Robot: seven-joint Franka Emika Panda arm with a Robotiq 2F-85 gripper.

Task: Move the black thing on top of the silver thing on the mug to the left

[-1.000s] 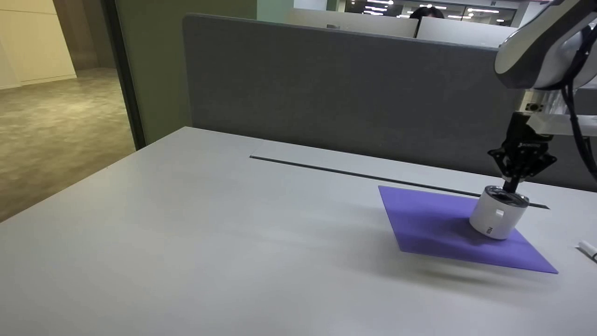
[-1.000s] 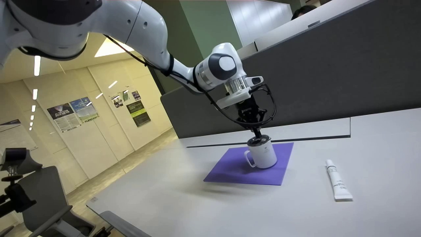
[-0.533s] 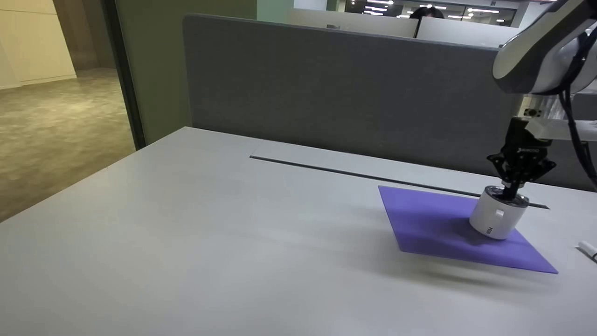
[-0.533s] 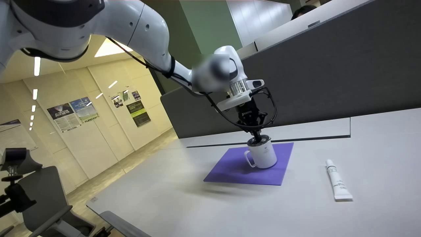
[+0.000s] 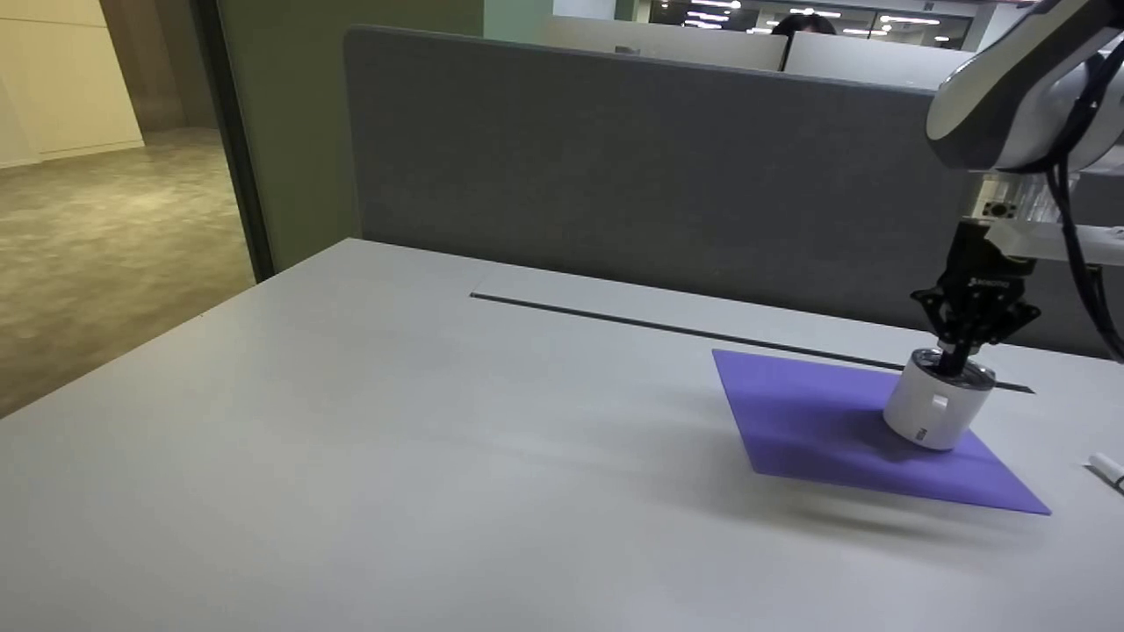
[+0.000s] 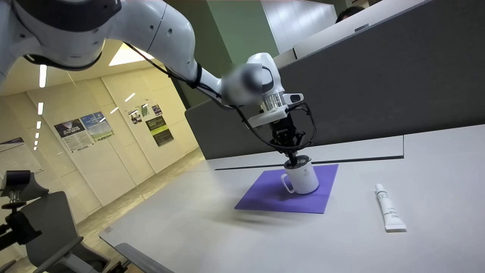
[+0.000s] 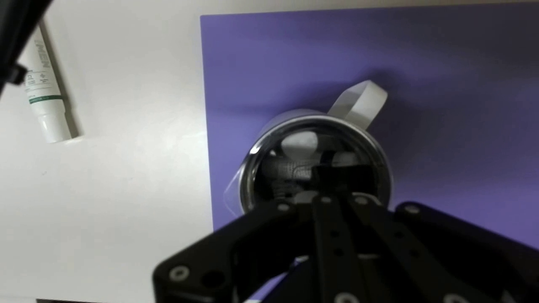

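Note:
The whitish-grey mug (image 5: 933, 412) stands on the purple mat, upright or nearly so, in both exterior views (image 6: 304, 181). Its shiny, silver-rimmed dark lid (image 7: 300, 145) fills the middle of the wrist view. The black thing cannot be told clearly: a dark patch on the lid just beyond the fingertips may be it or the gripper's reflection. My black gripper (image 5: 951, 364) points down with its fingers together, tips at the lid, also in an exterior view (image 6: 292, 161) and the wrist view (image 7: 337, 185). The tips' contact with the lid is hidden in the wrist view.
The purple mat (image 5: 808, 412) lies on the white table (image 5: 439, 439). A white tube (image 6: 389, 208) lies on the table off the mat, also in the wrist view (image 7: 44, 88). A dark strip (image 5: 659, 327) runs along the table before the grey partition (image 5: 615, 175).
My gripper came down onto the lid, then moved slightly left in both exterior views, fingers together throughout. The mug's top has shifted very slightly left; its base looks unmoved.

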